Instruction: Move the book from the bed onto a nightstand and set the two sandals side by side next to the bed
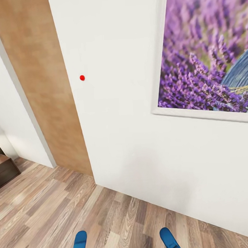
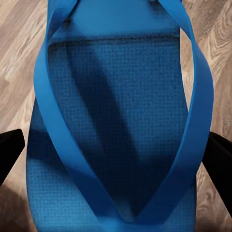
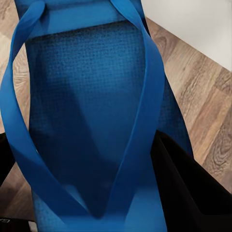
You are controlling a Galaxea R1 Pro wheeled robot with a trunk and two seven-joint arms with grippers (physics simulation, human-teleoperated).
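Left hand (image 2: 116, 159) gripping textured blue sandal (image 2: 116, 111), wood-plank floor (image 2: 19, 43)

Red dot (image 1: 82, 77) on white wall (image 1: 115, 102), tan wood panel (image 1: 40, 81)

left gripper (image 2: 116, 154), right gripper (image 3: 96, 164), each clamping sandal

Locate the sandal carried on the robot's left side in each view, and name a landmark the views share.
Head view: the left sandal pokes up from the bottom edge, left of centre, over the wood floor.
Left wrist view: the same sandal spans the frame, straps up, a dark finger at each side.
Right wrist view: the sandal here is the other one.
Shared landmark: the plank floor.
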